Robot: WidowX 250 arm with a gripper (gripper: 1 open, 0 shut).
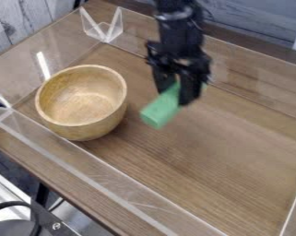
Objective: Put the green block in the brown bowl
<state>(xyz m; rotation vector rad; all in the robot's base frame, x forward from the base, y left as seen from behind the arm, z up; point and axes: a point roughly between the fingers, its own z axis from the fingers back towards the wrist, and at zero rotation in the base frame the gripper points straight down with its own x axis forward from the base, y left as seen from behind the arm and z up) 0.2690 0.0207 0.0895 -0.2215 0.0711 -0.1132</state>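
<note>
While green block [161,107] is held off table, transfer step is judged under way. Left: brown bowl [81,101] seen upright on wooden table [236,147], empty, open side up. Right of bowl: block hangs tilted, lower end near bowl's rim, not touching, clear of tabletop. Above it: gripper [183,87] pointed down, fingers clamped on block's upper end. Next move judged: block to be carried leftward over bowl's opening, lowered, then released.
</note>
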